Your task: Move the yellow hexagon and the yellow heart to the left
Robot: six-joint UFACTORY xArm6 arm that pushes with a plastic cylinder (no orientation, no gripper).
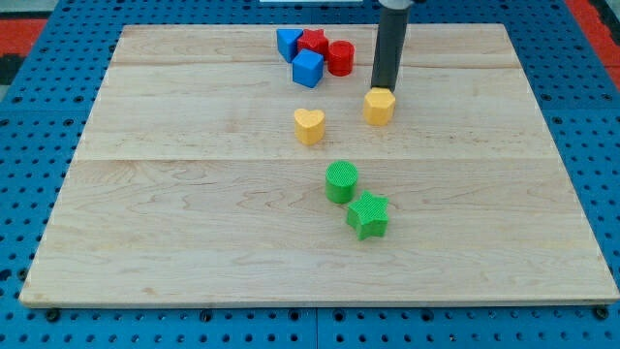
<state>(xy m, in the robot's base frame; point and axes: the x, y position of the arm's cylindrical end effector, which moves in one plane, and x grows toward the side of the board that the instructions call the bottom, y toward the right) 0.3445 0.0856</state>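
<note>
The yellow hexagon point(379, 107) lies on the wooden board right of centre, in the upper half. The yellow heart point(309, 125) lies to its left and slightly lower, apart from it. My dark rod comes down from the view's top, and my tip point(386, 90) stands right at the hexagon's upper edge, touching it or nearly so.
A cluster sits near the view's top: a blue block point(288, 42), a red star point(313, 42), a red cylinder point(340, 57) and a blue cube point(308, 69). A green cylinder point(341, 181) and a green star point(368, 214) lie below the hexagon. Blue pegboard surrounds the wooden board point(174, 213).
</note>
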